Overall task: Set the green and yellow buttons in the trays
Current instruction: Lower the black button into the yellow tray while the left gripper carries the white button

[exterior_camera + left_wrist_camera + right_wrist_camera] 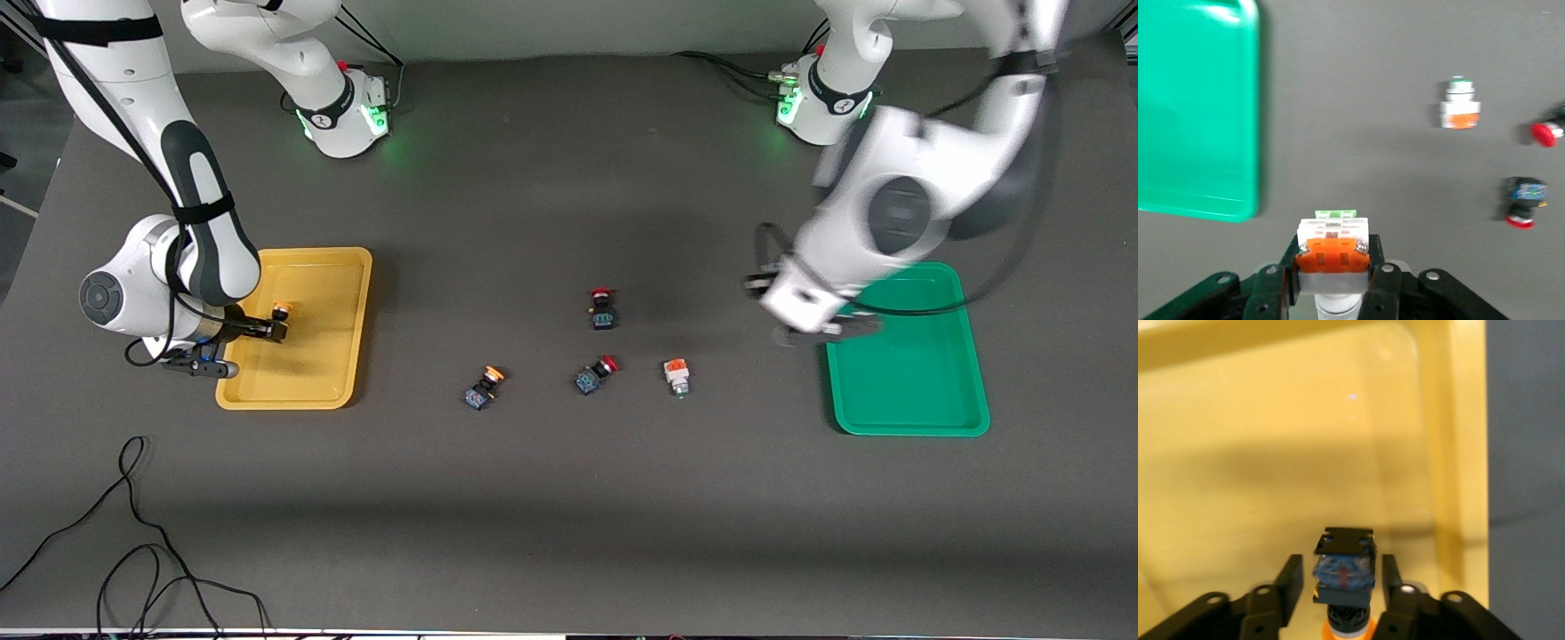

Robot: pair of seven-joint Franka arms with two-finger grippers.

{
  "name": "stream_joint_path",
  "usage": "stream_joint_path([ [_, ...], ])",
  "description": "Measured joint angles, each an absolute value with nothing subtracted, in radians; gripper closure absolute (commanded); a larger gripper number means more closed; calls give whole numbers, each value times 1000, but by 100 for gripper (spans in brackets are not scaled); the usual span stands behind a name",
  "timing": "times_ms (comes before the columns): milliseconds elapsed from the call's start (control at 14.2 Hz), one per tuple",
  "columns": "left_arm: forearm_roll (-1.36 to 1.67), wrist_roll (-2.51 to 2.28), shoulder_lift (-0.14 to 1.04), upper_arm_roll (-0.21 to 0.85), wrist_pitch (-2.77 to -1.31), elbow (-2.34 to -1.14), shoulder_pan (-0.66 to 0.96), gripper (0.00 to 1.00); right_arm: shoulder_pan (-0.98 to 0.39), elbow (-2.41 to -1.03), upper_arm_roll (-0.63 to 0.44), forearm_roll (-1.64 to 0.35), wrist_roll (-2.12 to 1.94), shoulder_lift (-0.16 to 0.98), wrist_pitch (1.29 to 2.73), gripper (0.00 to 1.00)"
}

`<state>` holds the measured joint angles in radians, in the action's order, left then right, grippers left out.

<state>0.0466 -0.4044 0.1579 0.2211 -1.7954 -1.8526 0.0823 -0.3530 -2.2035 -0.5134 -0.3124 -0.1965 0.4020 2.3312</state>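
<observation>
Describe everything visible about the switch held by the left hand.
The white-bodied switch has a white plastic body, an orange block with two small metal screws across it, a pale green tab at one end and a round white cap at the other. The left hand grips it between both dark fingers, over bare table just beside the green tray, not yet over it. Nothing else touches it.

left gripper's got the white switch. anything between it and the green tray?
Nothing visible. The left gripper is shut on the white-bodied switch over bare table just off the green tray, at the edge facing the loose switches. The tray shows nothing in it, and the other white-bodied switch lies away toward the table's middle.
</observation>
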Motion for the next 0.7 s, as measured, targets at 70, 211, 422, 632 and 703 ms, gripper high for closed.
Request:
stream_joint_path([
  [70,46,-318,149,218,-1774,-1854,17,79,-365,-2173,-513,-314,-187,393,2290,0],
  [211,29,-176,148,214,-1790,-1876,-91,79,-386,-2061,-510,-315,-119,380,2154,0],
  [422,5,-60,188,213,-1989,-1993,-175,78,-447,-1875,-476,-315,80,390,2039,0],
  [632,-40,-37,295,214,-2259,-2128,-194,77,-495,-1728,-391,-335,322,459,2035,0],
  [703,-57,-37,338,214,-2329,-2151,-197,77,-498,-1684,-348,-348,413,488,2035,0],
])
